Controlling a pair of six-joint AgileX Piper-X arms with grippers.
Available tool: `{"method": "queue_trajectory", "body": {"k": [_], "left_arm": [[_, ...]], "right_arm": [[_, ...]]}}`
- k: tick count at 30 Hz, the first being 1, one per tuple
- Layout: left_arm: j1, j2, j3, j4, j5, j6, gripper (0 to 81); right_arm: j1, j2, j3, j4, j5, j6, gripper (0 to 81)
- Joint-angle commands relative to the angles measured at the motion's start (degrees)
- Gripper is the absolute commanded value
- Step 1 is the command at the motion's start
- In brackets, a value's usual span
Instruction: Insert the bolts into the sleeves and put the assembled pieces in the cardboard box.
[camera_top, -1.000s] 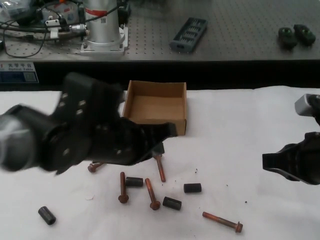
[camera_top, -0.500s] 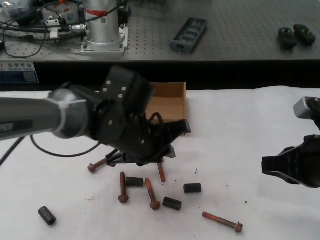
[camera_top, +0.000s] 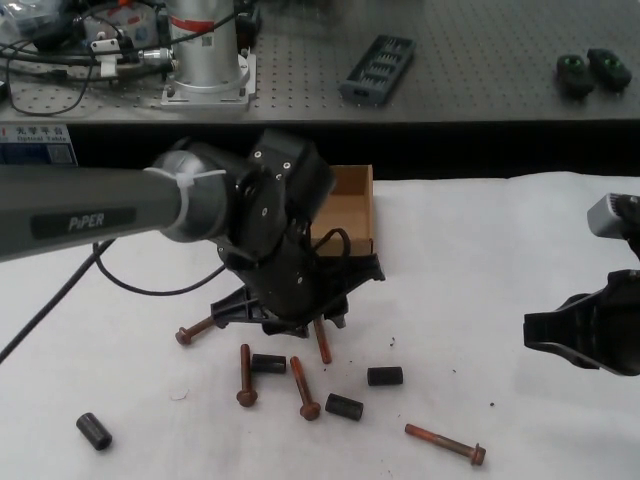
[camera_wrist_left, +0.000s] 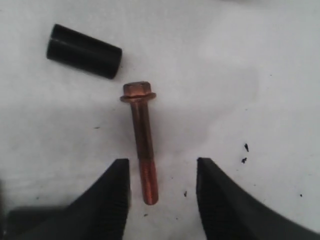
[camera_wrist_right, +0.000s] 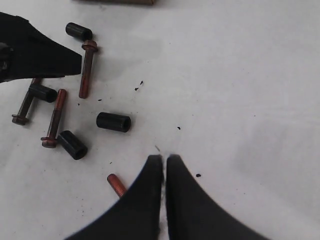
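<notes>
Several copper-coloured bolts and short black sleeves lie loose on the white cloth. My left gripper (camera_wrist_left: 162, 185) is open and hangs low over one bolt (camera_wrist_left: 142, 140), whose threaded end lies between the fingers without touching them. A sleeve (camera_wrist_left: 84, 51) lies just past that bolt's head. In the high view the left gripper (camera_top: 300, 320) sits in front of the cardboard box (camera_top: 352, 205), partly hiding it. My right gripper (camera_wrist_right: 164, 165) is shut and holds nothing, off to the right (camera_top: 535, 327); a sleeve (camera_wrist_right: 113, 122) lies ahead of it.
More bolts (camera_top: 244, 375) (camera_top: 303, 388) (camera_top: 445, 443) and sleeves (camera_top: 385, 376) (camera_top: 343, 406) (camera_top: 94, 431) are scattered toward the front. A black cable trails from the left arm across the cloth. Beyond the cloth's far edge stand a metal post and small parts on a perforated bench.
The left arm has swung right and dropped lower, from the left side to just in front of the box over a bolt. The right arm has not moved.
</notes>
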Motion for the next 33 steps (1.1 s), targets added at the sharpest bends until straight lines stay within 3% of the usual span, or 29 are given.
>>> {"method": "queue_trajectory", "body": {"k": [1,15,21,30,33], "left_arm": [[0.3,0.6,-1.1,1.0,-1.1,1.1,34.9],[-0.1,6.5,-6.4,5.7,-0.7,1.6,34.3],[-0.1,9.4,-7.6,12.1,-0.7,5.6,22.3],[-0.1,10.5,-7.8,13.7,-1.1,6.3,19.7],[-0.1,10.5,-8.2,13.8,-1.1,6.5,9.1]], "right_arm": [[-0.4,0.0,-0.6,0.4,-0.8,-0.7,4.5],[-0.4,0.0,-0.6,0.3,-1.2,-0.7,4.5],[-0.4,0.0,-0.6,0.3,-2.1,-0.7,4.5],[-0.4,0.0,-0.6,0.3,-4.4,-0.7,4.5],[-0.4,0.0,-0.6,0.3,-4.4,-0.7,4.5]]}}
